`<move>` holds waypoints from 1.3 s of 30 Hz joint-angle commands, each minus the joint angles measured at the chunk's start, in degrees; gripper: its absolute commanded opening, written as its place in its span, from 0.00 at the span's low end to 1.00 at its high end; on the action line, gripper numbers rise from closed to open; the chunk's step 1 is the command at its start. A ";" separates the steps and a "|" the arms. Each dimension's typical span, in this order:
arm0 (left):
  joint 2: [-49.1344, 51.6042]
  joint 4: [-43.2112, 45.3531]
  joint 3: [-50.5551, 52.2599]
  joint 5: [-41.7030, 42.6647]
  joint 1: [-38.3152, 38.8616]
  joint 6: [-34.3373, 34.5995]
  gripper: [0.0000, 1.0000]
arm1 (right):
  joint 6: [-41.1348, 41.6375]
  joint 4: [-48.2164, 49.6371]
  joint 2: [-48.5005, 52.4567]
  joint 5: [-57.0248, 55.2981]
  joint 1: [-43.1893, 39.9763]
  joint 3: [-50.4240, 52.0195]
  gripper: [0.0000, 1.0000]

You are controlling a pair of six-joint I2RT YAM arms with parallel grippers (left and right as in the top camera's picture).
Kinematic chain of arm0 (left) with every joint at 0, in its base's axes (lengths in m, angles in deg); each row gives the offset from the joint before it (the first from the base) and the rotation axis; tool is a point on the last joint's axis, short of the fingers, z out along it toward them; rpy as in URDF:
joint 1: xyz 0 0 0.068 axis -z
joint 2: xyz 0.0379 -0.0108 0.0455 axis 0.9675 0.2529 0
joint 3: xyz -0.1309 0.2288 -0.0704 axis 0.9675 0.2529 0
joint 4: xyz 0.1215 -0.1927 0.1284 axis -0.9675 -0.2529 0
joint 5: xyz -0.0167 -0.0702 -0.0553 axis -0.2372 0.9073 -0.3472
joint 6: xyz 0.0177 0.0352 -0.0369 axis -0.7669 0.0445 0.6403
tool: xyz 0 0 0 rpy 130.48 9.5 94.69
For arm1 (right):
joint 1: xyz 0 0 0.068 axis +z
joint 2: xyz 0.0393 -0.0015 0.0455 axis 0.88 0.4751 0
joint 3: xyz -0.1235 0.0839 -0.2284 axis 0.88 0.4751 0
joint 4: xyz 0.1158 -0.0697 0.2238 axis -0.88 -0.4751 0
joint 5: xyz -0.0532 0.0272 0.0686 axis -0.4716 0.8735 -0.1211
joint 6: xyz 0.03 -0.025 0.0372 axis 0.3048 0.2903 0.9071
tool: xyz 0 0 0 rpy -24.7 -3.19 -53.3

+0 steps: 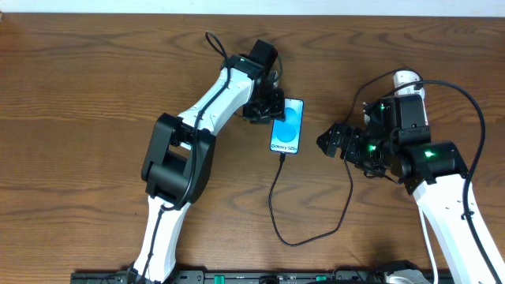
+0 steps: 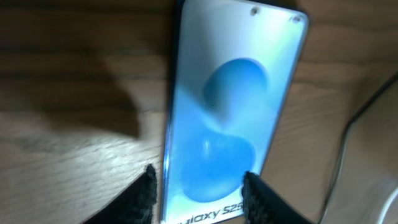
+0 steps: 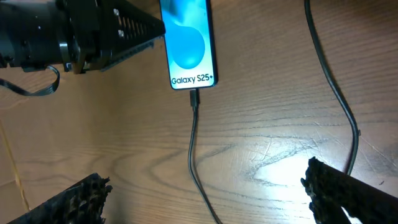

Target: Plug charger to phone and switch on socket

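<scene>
The phone [image 1: 286,126] lies flat on the table with its blue screen up, and the lettered end faces the front. The charger [image 1: 272,197], a thin black cable, loops across the wood, and its connector [image 3: 194,98] sits in the phone's [image 3: 186,43] lower end. My left gripper [image 1: 267,106] is at the phone's upper left. In the left wrist view it [image 2: 199,186] is open, with the left finger beside the phone [image 2: 230,112], the right finger over its screen and a gap at the left finger. My right gripper [image 3: 208,190] stands wide open over the cable [image 3: 194,143], right of the phone. The socket [image 1: 407,79] is mostly hidden behind the right arm.
A second stretch of the black cable [image 3: 336,93] runs along the right side of the right wrist view. Both arm bases and their black cabling [image 1: 260,276] line the table's front edge. The left arm [image 1: 197,126] crosses the table's middle left.
</scene>
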 commanded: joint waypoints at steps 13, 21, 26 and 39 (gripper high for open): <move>-12.57 -5.66 -0.39 -19.02 -2.75 -4.76 0.77 | -5.77 -2.95 3.78 2.19 -2.19 -3.89 0.99; -27.65 -4.57 -0.39 -38.03 -2.75 -4.76 0.97 | -16.37 -26.27 22.23 -7.72 -7.67 -31.19 0.99; -30.51 -4.55 -0.39 -38.62 -2.75 -4.74 0.97 | -16.09 -29.75 31.23 -21.05 -10.54 -45.11 0.99; -30.45 -4.59 -0.39 -38.62 -2.75 -4.74 0.97 | -5.18 -15.56 36.50 -30.01 -23.32 -45.86 0.99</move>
